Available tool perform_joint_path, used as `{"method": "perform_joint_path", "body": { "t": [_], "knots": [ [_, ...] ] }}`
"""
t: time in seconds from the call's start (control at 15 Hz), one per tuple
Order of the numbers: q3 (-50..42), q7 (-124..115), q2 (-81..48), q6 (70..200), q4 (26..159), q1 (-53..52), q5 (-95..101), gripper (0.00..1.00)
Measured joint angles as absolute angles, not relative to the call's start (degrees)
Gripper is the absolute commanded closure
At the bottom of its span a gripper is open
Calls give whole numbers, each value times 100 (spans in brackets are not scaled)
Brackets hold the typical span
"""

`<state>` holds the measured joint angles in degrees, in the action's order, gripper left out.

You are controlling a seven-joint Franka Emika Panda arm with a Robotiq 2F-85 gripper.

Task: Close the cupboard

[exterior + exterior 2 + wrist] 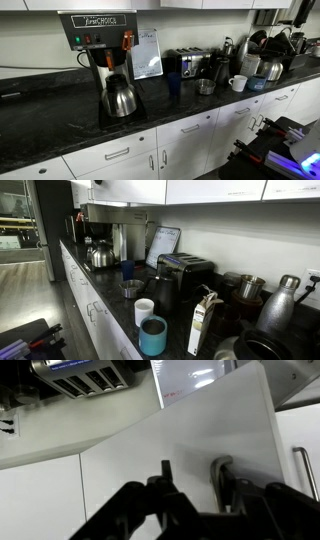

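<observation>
In the wrist view a white cupboard door [150, 455] swings out at an angle from the row of white fronts above the counter. Its metal bar handle [221, 470] stands between my gripper's dark fingers. My gripper [200, 478] is open, with one finger left of the handle and the other right beside it. I cannot tell whether a finger touches the handle. In an exterior view part of my arm [285, 140] shows low in front of the lower cupboards [200, 135]; the gripper is hidden there, and the open door's lower part shows at the top edge.
The dark counter [60, 125] carries a coffee machine [100, 50] with a steel pot, a toaster [187, 63], a mug [238, 83], kettles and cups. A neighbouring door's handle [298, 470] is at the right. Upper cupboards [210, 190] hang above.
</observation>
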<state>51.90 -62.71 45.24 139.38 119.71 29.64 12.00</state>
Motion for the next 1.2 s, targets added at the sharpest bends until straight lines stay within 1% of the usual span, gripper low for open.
{"method": "perform_joint_path", "body": {
  "t": [0.07,0.2,0.27,0.33,0.4,1.2],
  "knots": [
    [5180,-6271,4517,13947,11968,2933,1200,90],
    [5151,-6271,4501,13964,11967,2863,1200,100],
    [5135,-6271,4491,13974,11967,2827,1200,100],
    [5117,-6261,4483,13975,11970,2790,1201,97],
    [5097,-6227,4481,13977,11981,2765,1200,97],
    [5052,-6196,4464,13999,12015,2701,1249,97]
  ]
}}
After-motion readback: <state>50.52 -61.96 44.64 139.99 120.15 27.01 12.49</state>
